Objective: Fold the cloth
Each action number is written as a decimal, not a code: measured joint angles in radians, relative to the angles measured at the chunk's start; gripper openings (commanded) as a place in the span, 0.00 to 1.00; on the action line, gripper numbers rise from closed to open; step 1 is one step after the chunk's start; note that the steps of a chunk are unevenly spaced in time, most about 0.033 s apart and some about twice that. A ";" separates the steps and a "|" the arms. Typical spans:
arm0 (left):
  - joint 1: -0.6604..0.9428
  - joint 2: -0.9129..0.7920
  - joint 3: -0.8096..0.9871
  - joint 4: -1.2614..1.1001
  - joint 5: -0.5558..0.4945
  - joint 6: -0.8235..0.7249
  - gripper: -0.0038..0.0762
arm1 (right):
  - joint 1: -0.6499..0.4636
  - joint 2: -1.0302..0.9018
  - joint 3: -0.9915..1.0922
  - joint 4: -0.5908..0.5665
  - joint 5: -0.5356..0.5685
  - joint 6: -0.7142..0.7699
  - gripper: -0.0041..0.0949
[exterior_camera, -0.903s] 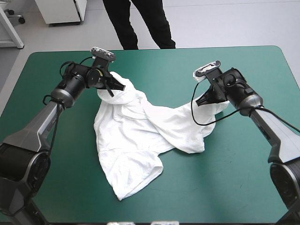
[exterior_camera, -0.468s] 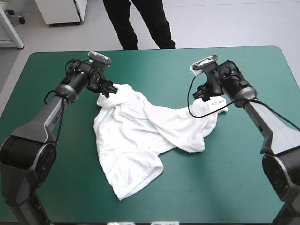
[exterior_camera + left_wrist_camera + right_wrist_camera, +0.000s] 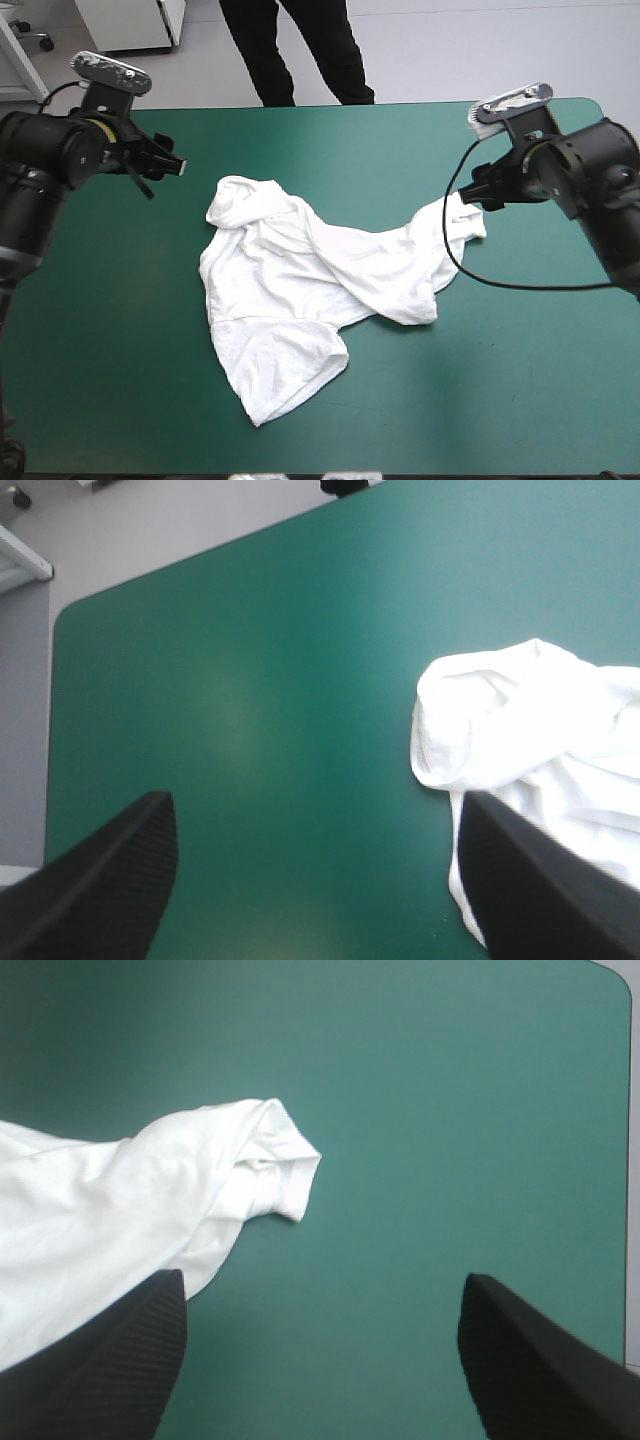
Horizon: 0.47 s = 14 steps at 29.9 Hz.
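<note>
The T-shirt (image 3: 290, 280) lies rumpled in the middle of the table (image 3: 520, 380) while the left claw (image 3: 165, 165) and right claw (image 3: 475, 190) hang spread and empty off its far ends, so each should probably pinch a single outer edge and pull it flat first.

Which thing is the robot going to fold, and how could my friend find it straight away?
Start at the big table with the teal-green cover. Near its middle lies the white short-sleeved cloth T-shirt, crumpled and only half spread, with one sleeve reaching toward the table's right side. It is the only white, soft, wrinkly thing on that smooth green top.
</note>
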State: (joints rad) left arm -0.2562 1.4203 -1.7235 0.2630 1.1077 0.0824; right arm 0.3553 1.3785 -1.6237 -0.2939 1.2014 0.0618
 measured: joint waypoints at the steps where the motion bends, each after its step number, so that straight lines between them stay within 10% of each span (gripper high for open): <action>1: 0.000 -0.027 0.000 -0.005 0.006 0.007 0.75 | 0.000 -0.028 0.000 0.023 0.023 0.000 0.75; 14: 0.000 0.076 0.067 -0.016 -0.032 0.040 0.73 | 0.000 -0.240 0.126 0.255 0.049 -0.062 0.75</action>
State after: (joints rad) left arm -0.2562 1.4963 -1.6563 0.2474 1.0760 0.1223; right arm 0.3553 1.1390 -1.4976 -0.0392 1.2506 0.0000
